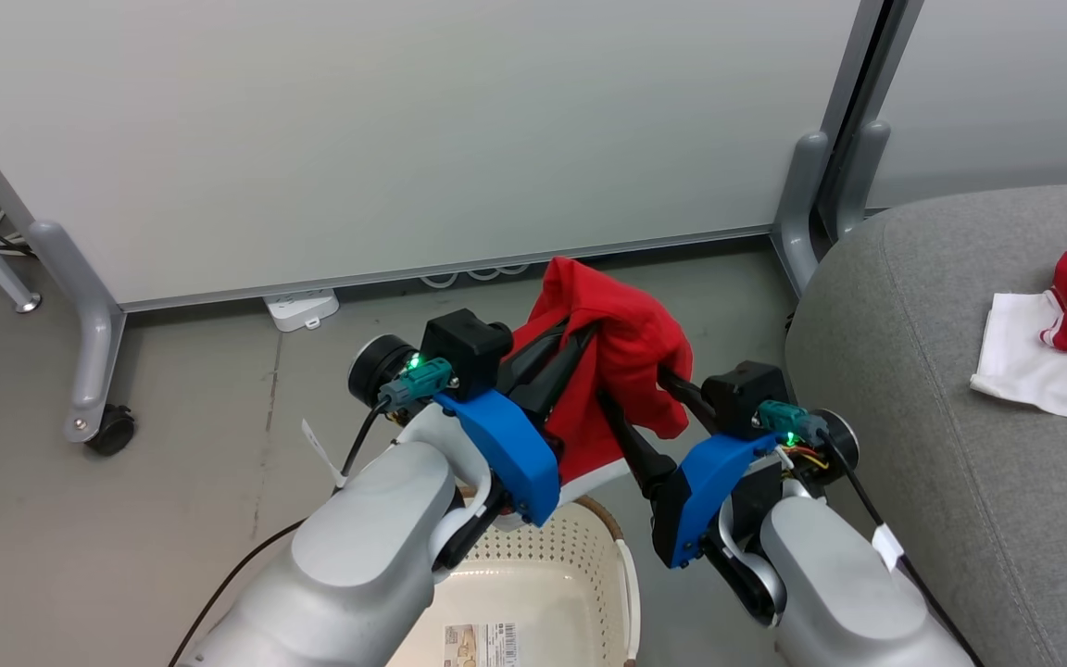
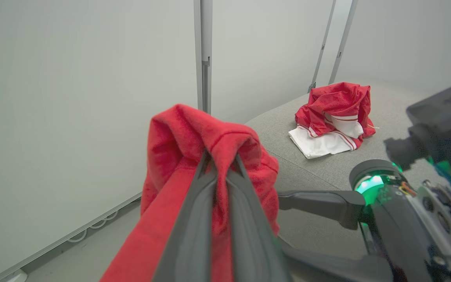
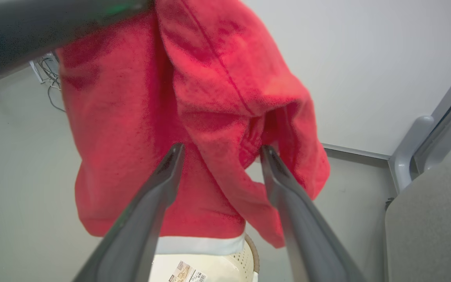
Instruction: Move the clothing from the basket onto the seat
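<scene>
Head view: left fingers [image 1: 541, 369] are pinched tight on a bunched fold of the red garment [image 1: 626, 338]. It hangs in the air over the basket [image 1: 547, 556], short of the seat's [image 1: 932, 389] rounded edge. Right fingers [image 1: 635, 445] stand wide apart beside the cloth, gripping nothing.

Left wrist view: the pinch sits near the bundle's top. A red-and-white piece [image 2: 329, 121] lies on the seat, back from its edge.

Right wrist view: fabric hangs around the spread fingers; can't tell if it touches them.

Looks light, floppy and fleecy, so probably not slippery. I'd grab a thick fold, since the dangling hem could snag the basket rim.

One sticker [image 1: 481, 646] in the basket [image 1: 541, 554] — print unreadable.
</scene>
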Controlling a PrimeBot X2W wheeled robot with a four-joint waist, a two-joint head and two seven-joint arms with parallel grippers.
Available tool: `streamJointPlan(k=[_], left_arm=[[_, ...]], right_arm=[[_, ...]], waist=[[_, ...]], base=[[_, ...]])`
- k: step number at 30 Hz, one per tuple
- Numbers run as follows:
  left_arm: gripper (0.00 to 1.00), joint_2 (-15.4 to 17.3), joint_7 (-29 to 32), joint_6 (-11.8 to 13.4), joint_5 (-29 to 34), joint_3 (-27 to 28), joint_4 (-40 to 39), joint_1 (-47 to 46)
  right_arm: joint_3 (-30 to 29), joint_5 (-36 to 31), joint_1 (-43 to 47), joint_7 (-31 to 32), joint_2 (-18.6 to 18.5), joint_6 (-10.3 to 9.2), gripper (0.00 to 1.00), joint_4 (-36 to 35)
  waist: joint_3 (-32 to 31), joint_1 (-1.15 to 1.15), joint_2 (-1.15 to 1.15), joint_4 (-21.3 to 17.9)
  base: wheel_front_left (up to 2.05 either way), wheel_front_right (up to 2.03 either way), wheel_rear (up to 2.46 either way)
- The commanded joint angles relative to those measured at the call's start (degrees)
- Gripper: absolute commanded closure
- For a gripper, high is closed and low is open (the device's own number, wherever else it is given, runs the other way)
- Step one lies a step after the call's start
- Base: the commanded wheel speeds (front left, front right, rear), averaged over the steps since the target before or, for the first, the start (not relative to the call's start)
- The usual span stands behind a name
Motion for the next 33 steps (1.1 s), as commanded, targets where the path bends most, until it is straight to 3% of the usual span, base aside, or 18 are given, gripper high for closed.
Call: streamJointPlan(k=[1, 12, 15, 33], left_arm=[[1.0, 0.06, -0.25, -0.26, -0.32, -0.36, -0.43, -0.69], [1.0, 0.04, -0.27, -0.26, -2.33, -2.76, -2.04, -0.07], [1.0, 0.04, -0.28, -0.26, -2.71, -3.06, -2.05, 0.11], [1.0, 0.04, -0.28, -0.22, -2.13, -1.97, -0.69, 0.31]], right_arm=[[0.49, 0.52, -1.7, -0.38, 0.11, -0.04, 0.0, 1.32], [8.11, 6.0, -8.44, -3.49, 0.79, -0.04, 0.0, 11.09], [10.54, 8.48, -9.2, -4.17, 0.77, -0.05, 1.0, 11.8], [17.63, 14.99, -11.93, -8.01, 0.78, -0.04, 1.0, 17.23]], waist=[[-0.04, 0.0, 0.0, 0.1], [-1.18, 0.0, 0.0, 0.54], [-1.46, 0.0, 0.0, 0.55], [-1.91, 0.0, 0.0, -0.66]], base=[[0.0, 0.0, 0.0], [0.0, 0.0, 0.0], [0.0, 0.0, 0.0], [0.0, 0.0, 0.0]])
